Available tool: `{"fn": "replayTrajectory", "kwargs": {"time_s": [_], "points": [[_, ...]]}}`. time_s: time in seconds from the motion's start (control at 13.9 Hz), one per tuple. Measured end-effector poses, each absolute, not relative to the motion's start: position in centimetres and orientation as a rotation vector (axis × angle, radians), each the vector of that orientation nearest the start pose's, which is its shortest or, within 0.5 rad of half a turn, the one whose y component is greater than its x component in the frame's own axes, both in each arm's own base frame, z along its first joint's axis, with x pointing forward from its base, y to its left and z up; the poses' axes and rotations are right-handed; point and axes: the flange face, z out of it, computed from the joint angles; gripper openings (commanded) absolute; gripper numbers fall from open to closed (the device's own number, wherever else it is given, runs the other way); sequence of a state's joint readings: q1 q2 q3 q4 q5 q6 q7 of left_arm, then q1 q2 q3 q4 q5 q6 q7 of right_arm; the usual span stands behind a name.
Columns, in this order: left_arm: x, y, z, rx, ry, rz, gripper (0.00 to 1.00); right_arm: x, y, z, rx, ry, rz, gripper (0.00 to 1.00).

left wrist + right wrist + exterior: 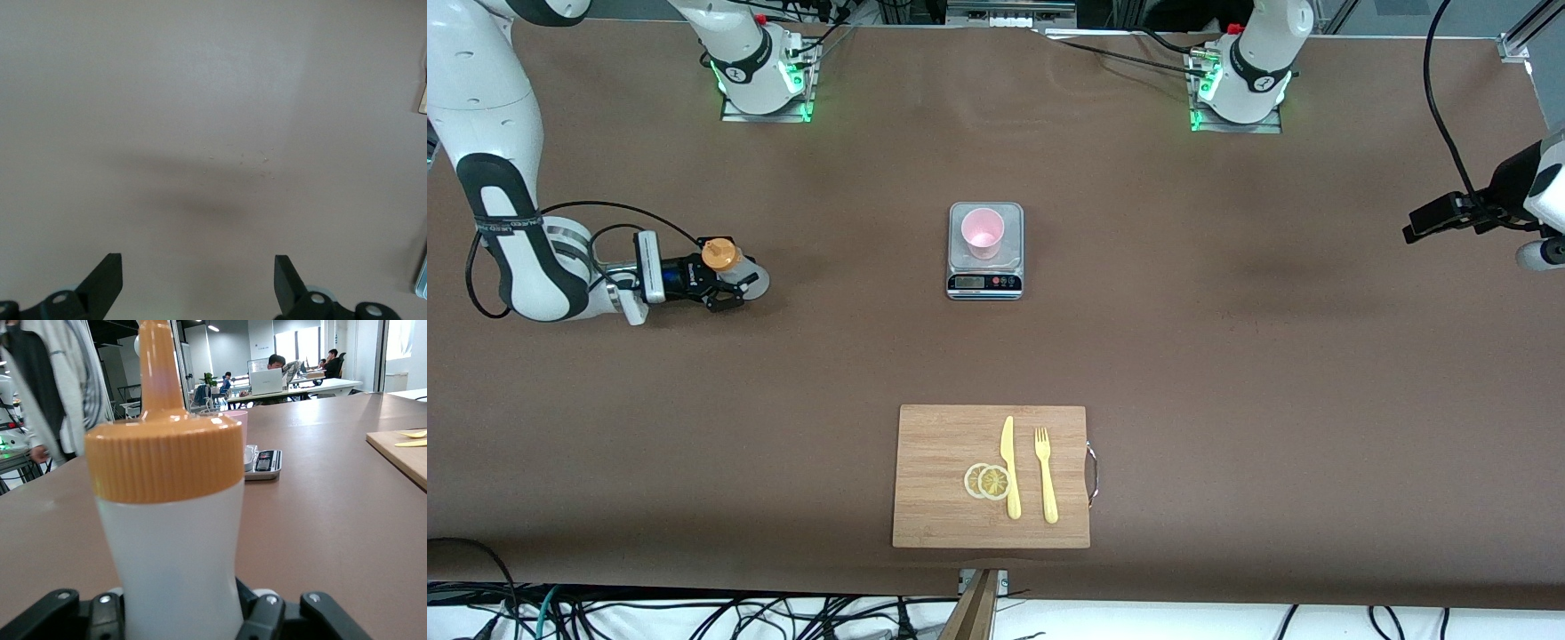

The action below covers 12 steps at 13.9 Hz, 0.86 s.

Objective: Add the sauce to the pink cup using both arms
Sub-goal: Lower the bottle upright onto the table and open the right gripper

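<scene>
The sauce bottle (721, 256), whitish with an orange nozzle cap, stands upright toward the right arm's end of the table. My right gripper (729, 283) is shut on its body from the side. In the right wrist view the bottle (167, 540) fills the middle between the fingers of the right gripper (180, 617). The pink cup (983, 233) stands on a small kitchen scale (984, 283) at the table's middle; its rim (237, 427) peeks out past the bottle. My left gripper (198, 267) is open and empty over bare table at the left arm's end (1427, 220).
A wooden cutting board (934, 471) lies nearer the front camera than the scale, with a yellow knife (1009, 467), a yellow fork (1045, 476) and two lemon slices (987, 481) on it. The board's edge shows in the right wrist view (400, 453).
</scene>
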<state>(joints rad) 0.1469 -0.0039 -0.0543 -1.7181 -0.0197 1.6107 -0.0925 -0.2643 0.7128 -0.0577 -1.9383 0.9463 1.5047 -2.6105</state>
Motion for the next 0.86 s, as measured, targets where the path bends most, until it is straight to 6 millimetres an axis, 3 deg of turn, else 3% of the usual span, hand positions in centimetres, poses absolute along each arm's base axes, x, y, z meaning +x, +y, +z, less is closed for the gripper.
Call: {"fn": "replayTrajectory", "kwargs": {"time_s": [0.29, 0.36, 0.5, 0.65, 0.72, 0.79, 0.86], "points": [[54.7, 4.9, 56.1, -3.143, -0.295, 0.164, 1.0, 49.8, -7.2, 10.9, -1.231, -1.425, -0.798, 0.0], [54.7, 4.9, 56.1, -3.143, -0.295, 0.164, 1.0, 49.8, -7.2, 10.9, -1.23, -1.424, -0.799, 0.22], [54.7, 4.9, 56.1, -3.143, -0.295, 0.164, 1.0, 49.8, -7.2, 10.8, -1.229, -1.422, -0.798, 0.33], [54.7, 4.9, 56.1, -3.143, -0.295, 0.164, 1.0, 49.6, -7.2, 10.5, -1.23, -1.416, -0.796, 0.57], [54.8, 4.9, 56.0, -3.143, -0.295, 0.164, 1.0, 49.5, -7.2, 10.3, -1.23, -1.412, -0.793, 0.91], [54.8, 4.8, 56.0, -3.143, -0.295, 0.165, 1.0, 49.4, -7.1, 10.1, -1.23, -1.407, -0.791, 1.0], [54.8, 4.8, 56.0, -3.143, -0.294, 0.166, 1.0, 49.3, -7.1, 9.9, -1.231, -1.403, -0.79, 1.0]]}}
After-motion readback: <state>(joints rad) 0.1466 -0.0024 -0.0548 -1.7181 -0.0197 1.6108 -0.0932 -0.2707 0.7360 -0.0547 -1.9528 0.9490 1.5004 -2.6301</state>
